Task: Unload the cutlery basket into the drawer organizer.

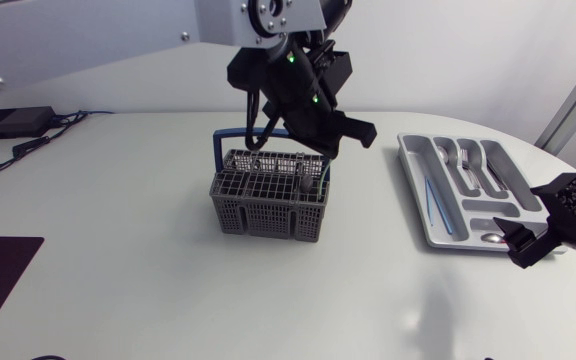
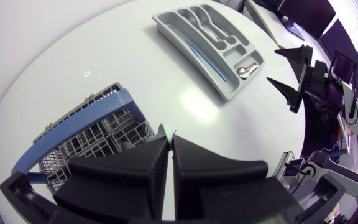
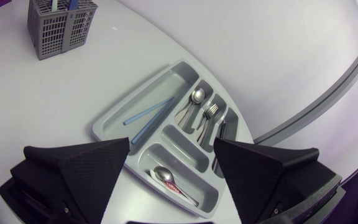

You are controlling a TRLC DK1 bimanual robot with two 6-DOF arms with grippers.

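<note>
While left fingers (image 2: 123, 180) hang over basket (image 1: 268, 210), organizer (image 1: 415, 165) hugs table (image 1: 118, 220) edge.

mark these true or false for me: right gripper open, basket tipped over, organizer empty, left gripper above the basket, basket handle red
1. The right gripper is open. True: its fingers stand wide apart over one end of the drawer organizer.
2. The cutlery basket has tipped over. False: it stands upright on the table.
3. The organizer is empty. False: it already holds spoons, forks and two blue sticks.
4. The left gripper hangs above the basket. True.
5. The basket's handle is red. False: it is blue.
</note>
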